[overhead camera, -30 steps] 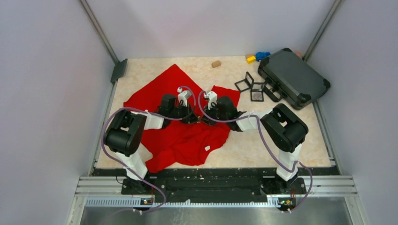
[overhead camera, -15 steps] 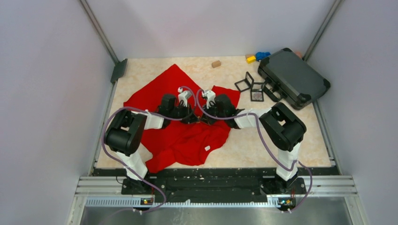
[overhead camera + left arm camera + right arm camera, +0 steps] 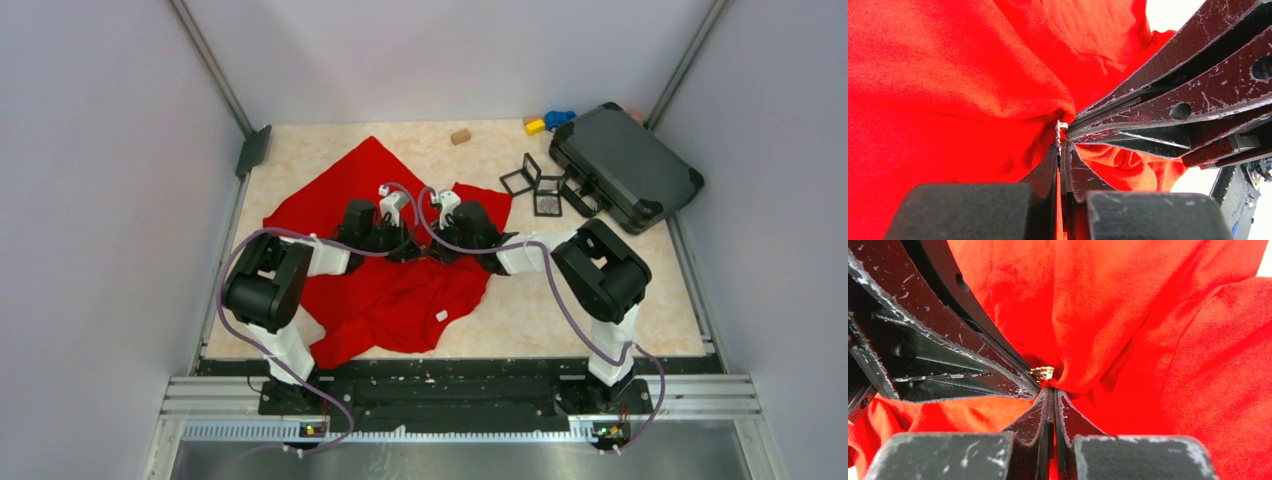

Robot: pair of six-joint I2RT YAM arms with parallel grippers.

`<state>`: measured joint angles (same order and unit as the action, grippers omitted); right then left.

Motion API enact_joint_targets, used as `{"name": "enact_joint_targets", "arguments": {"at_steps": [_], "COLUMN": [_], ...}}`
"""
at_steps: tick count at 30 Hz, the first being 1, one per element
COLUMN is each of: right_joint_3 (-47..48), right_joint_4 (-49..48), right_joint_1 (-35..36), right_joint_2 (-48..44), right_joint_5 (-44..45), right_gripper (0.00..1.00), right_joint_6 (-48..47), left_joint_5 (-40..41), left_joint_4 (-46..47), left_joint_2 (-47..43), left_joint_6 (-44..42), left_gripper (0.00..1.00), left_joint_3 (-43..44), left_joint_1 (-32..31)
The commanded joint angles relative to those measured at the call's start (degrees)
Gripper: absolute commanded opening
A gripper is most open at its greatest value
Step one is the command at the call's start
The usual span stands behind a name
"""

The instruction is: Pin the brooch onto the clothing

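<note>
Shifted slightly left: right claw [image 3: 1050,390]. It and left claw [image 3: 1062,145] both pressed together, tips meeting at brooch [image 3: 1062,126] on clothing [image 3: 400,295], mid tabletop [image 3: 560,300]. Black case [image 3: 622,165], rear R: shut, contents unseen.

Robotics lab cell: blank walls [image 3: 100,200] and aluminium rails [image 3: 460,395] enclose a marbled surface [image 3: 520,310], left arm [image 3: 265,290] and right arm [image 3: 600,280] bolted alongside.

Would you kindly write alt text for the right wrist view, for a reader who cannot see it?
The shut right hand, at the bottom edge, and the shut left hand, at the left, meet tip to tip at a small gold-coloured metal brooch against a bunched fold of the large bright red fabric garment that fills the frame.
</note>
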<state>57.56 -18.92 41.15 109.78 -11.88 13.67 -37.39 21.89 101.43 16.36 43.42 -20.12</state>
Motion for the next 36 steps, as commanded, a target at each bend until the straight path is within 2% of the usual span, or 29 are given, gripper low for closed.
{"name": "enact_joint_targets", "arguments": {"at_steps": [1, 16, 25, 27, 30, 36], "right_joint_3": [0.65, -2.71, -5.09, -5.62, -6.58, -6.93], "right_joint_4": [-2.66, -4.96, -4.20, -3.67, -2.52, 3.56], "right_joint_1": [-0.84, -1.40, -1.42, -1.42, -1.42, -1.42], "right_joint_2": [-0.18, -3.07, -7.97, -9.39, -11.82, -16.64], "right_joint_5": [8.45, 8.45, 7.64, 7.72, 8.50, 13.59], "right_gripper": [0.00, 0.00, 0.00, 0.04, 0.18, 0.39], "right_joint_6": [0.36, 0.68, -0.16, -0.34, -0.68, -1.71], "left_joint_5": [-5.28, -2.96, -1.83, -1.42, -0.46, 3.82], "left_joint_4": [1.08, 2.18, 1.27, 1.00, 1.00, 2.64], "left_joint_2": [-1.67, -1.34, -1.52, -1.77, -2.71, -6.68], "left_joint_6": [1.24, 4.79, 5.09, 5.08, 5.00, 4.39], "left_gripper": [0.00, 0.00, 0.00, 0.01, 0.20, 0.68], "left_joint_3": [0.95, -0.04, 0.10, 0.03, -0.40, -3.24], "left_joint_1": [-1.79, 1.30, 1.75, 1.92, 2.10, 2.19]}}
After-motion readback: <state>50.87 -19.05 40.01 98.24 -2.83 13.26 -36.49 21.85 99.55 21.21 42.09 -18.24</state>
